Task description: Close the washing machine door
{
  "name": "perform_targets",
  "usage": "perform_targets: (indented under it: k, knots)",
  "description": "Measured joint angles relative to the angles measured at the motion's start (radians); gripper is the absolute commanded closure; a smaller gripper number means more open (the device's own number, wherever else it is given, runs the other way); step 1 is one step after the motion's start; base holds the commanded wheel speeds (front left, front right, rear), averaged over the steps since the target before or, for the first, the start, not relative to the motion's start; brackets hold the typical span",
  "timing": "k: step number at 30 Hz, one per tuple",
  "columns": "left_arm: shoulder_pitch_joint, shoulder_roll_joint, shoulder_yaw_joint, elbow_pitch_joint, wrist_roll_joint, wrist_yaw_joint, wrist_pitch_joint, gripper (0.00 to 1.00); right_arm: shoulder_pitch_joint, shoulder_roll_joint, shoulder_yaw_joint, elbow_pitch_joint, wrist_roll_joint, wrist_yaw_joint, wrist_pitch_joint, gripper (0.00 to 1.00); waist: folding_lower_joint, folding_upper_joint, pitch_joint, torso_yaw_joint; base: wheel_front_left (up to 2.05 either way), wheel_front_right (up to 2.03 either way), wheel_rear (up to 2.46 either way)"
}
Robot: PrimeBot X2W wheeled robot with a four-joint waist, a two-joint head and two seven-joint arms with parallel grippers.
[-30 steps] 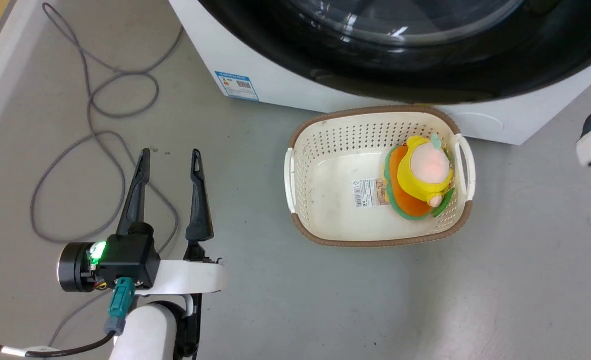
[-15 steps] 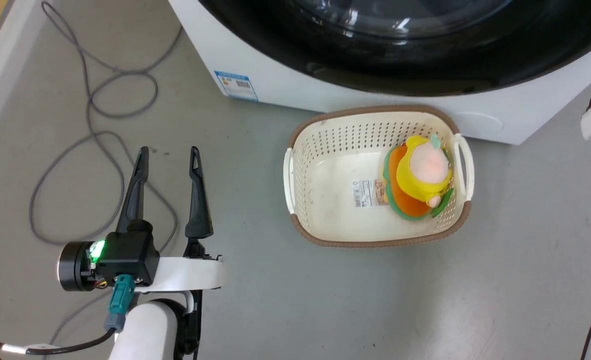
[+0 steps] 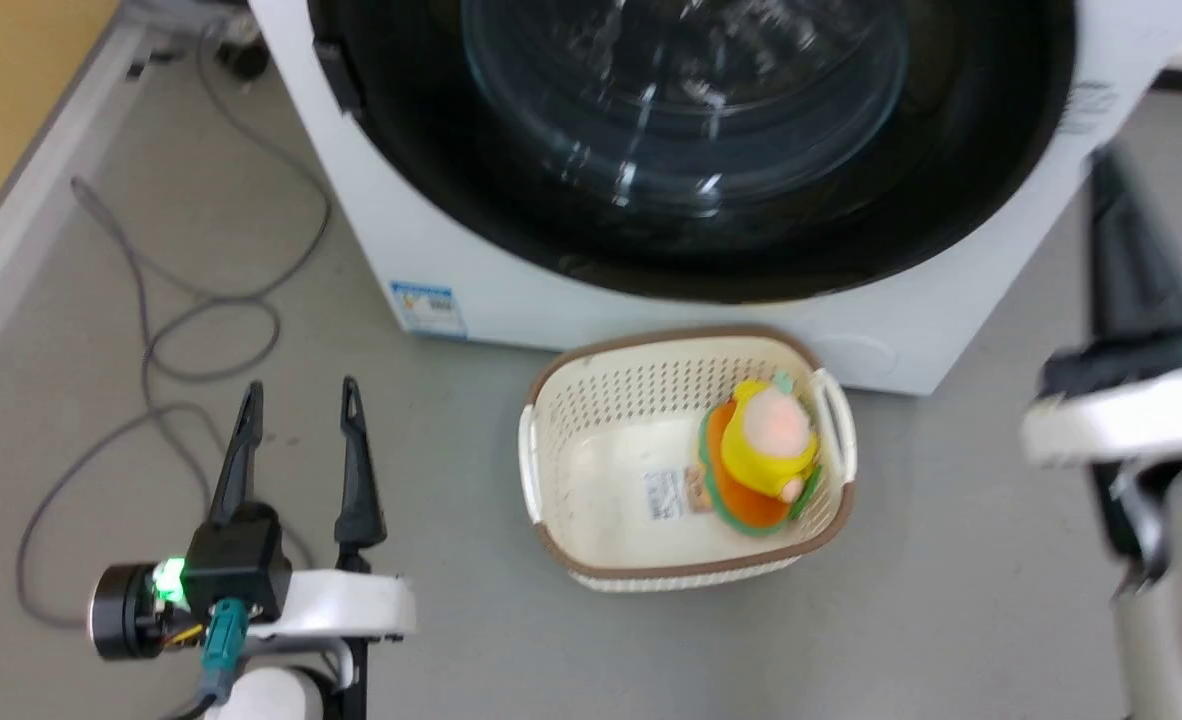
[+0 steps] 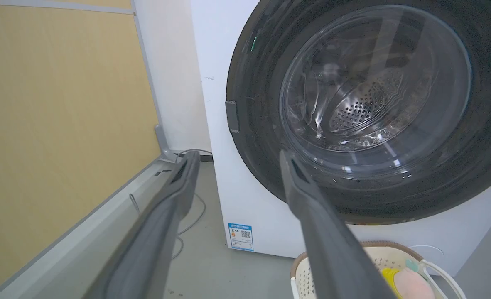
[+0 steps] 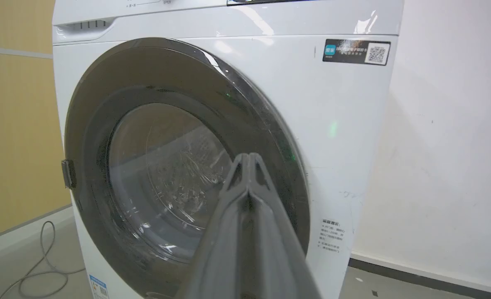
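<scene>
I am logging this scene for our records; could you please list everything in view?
washing machine: one, white, standing on the grey floor
washing machine door: one, glossy black with a clear glass bowl, on the machine's front
sticker: one, blue, low on the machine's front
label: one, black, upper right of the machine's front
basket: one, cream with a brown rim, on the floor before the machine
plush toy: one, yellow, orange and green, inside the basket
cable: one, grey, looped on the floor
wall panel: one, yellow, left of the machine
left gripper: one, dark fingers apart, over the floor
right gripper: one, dark fingers together, pointing at the door
</scene>
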Motion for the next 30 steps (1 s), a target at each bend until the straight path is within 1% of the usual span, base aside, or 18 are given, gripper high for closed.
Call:
perform_targets:
  k: [4, 14, 15, 16, 17, 18, 25, 30]
  knots:
    - [0.033, 0.005, 0.008, 0.009, 0.006, 0.000, 0.000, 0.00, 0.101, 0.036, 0.037, -0.035, -0.005, 0.000, 0.000, 1.00, 0.0000, 0.0000, -0.048, -0.029, 0.00, 0.00, 0.00]
    - [0.114, 0.010, 0.015, 0.032, 0.013, 0.000, 0.000, 0.00, 0.327, 0.102, 0.037, -0.068, 0.039, 0.000, 0.000, 1.00, -0.0001, 0.0000, -0.150, -0.073, 0.00, 0.00, 0.00]
    - [0.121, 0.010, 0.016, 0.034, 0.013, 0.000, 0.000, 0.00, 0.348, 0.107, 0.035, -0.072, 0.040, 0.000, 0.000, 0.91, -0.0001, 0.0000, -0.158, -0.076, 0.00, 0.00, 0.00]
    - [0.128, 0.010, 0.017, 0.035, 0.013, 0.000, 0.000, 0.00, 0.368, 0.110, 0.032, -0.079, 0.042, 0.000, 0.000, 0.61, -0.0001, 0.0000, -0.166, -0.080, 0.00, 0.00, 0.00]
    - [0.132, 0.010, 0.017, 0.037, 0.013, -0.001, 0.000, 0.00, 0.386, 0.113, 0.030, -0.085, 0.047, 0.000, 0.000, 0.05, -0.0001, 0.0000, -0.173, -0.083, 0.00, 0.00, 0.00]
    - [0.137, 0.010, 0.017, 0.037, 0.013, -0.005, 0.000, 0.00, 0.402, 0.114, 0.029, -0.093, 0.047, 0.000, 0.000, 0.00, -0.0001, 0.0000, -0.180, -0.085, 0.00, 0.00, 0.00]
    - [0.154, 0.011, 0.015, 0.041, 0.014, -0.009, 0.000, 0.00, 0.492, 0.117, 0.032, -0.134, 0.043, 0.000, 0.000, 0.00, -0.0001, 0.0000, -0.197, -0.092, 0.00, 0.00, 0.00]
    - [0.158, 0.011, 0.011, 0.044, 0.014, -0.018, 0.000, 0.00, 0.503, 0.119, 0.035, -0.136, 0.044, 0.000, 0.000, 0.00, 0.0000, 0.0000, -0.197, -0.094, 0.00, 0.00, 0.00]
